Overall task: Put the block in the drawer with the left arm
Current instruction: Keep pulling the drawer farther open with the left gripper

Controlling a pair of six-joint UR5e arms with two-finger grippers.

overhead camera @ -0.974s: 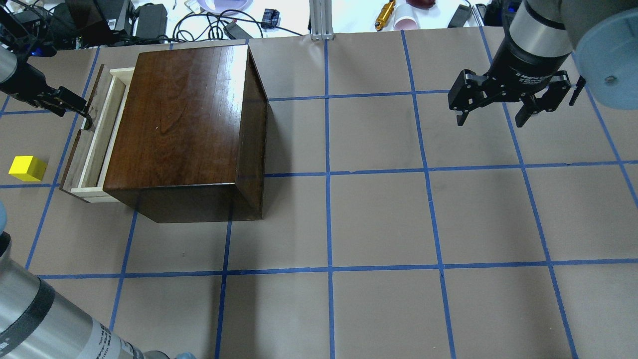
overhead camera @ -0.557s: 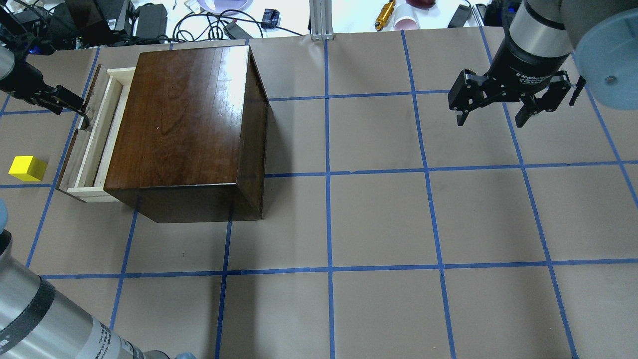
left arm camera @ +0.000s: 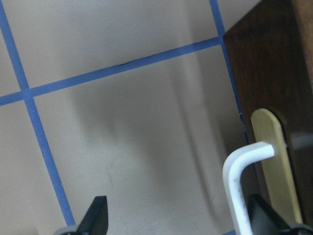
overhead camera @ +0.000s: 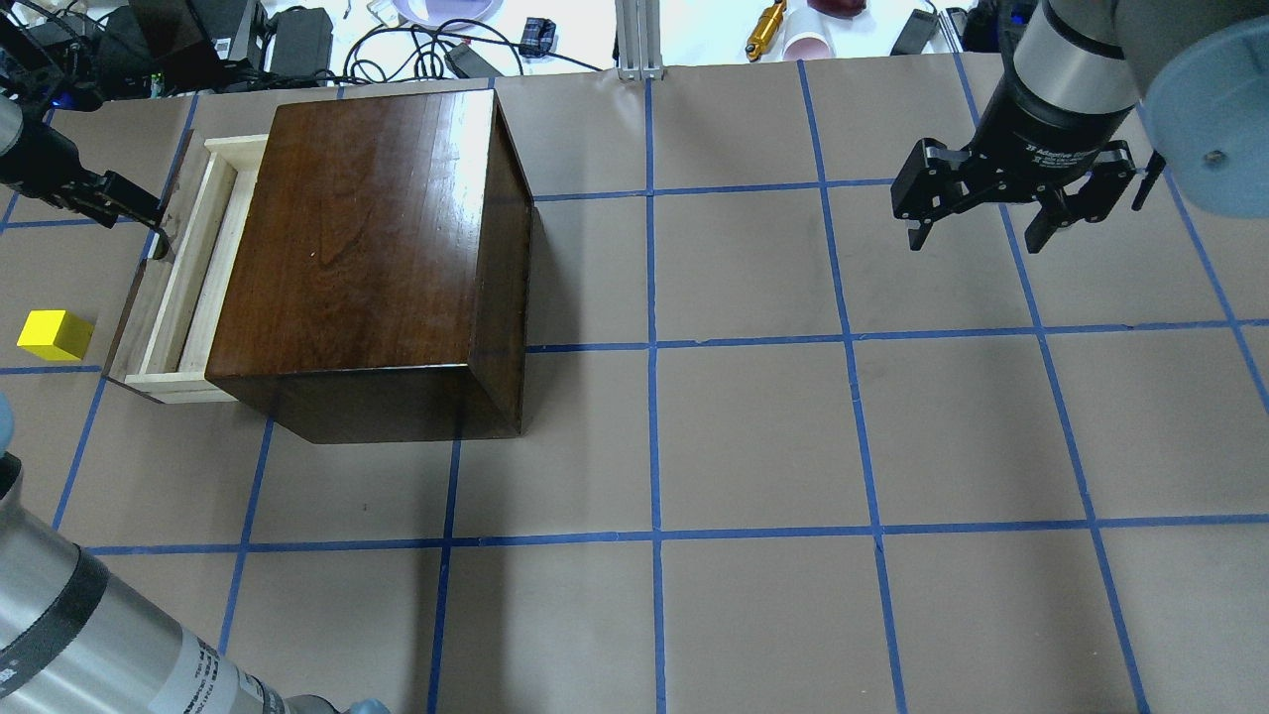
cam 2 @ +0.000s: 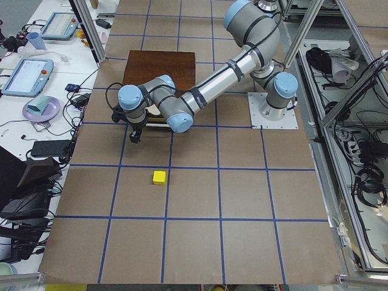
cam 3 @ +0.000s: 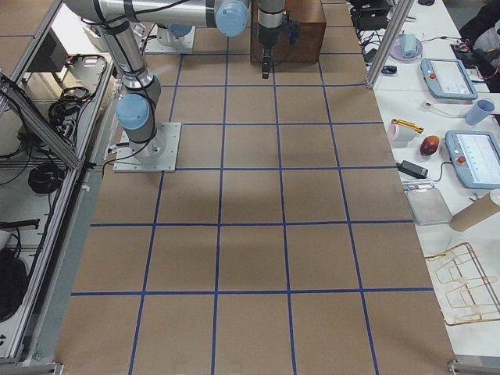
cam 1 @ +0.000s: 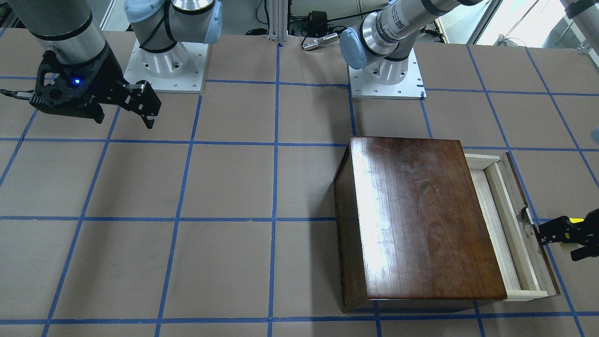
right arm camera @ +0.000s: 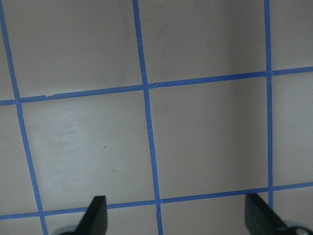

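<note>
The yellow block (overhead camera: 55, 334) lies on the table left of the drawer, and also shows in the exterior left view (cam 2: 159, 177). The drawer (overhead camera: 169, 375) stands partly pulled out of the dark brown box (overhead camera: 367, 248), its pale inside empty; it also shows in the front view (cam 1: 503, 224). My left gripper (overhead camera: 139, 210) is at the drawer's dark front by the knob (cam 1: 526, 215). In the left wrist view its fingers (left arm camera: 95, 218) stand wide apart, open, with a pale bent handle (left arm camera: 237, 181) beside one finger. My right gripper (overhead camera: 1011, 213) hangs open and empty over bare table.
Cables, power bricks and small items (overhead camera: 416, 40) lie beyond the table's far edge. The box (cam 1: 421, 215) stands between the drawer and the table's middle. Blue tape lines (overhead camera: 654, 436) grid the brown surface.
The drawer has slid further out of the box to the left, and my left gripper has moved left with its front. The block and the right arm have not moved.
</note>
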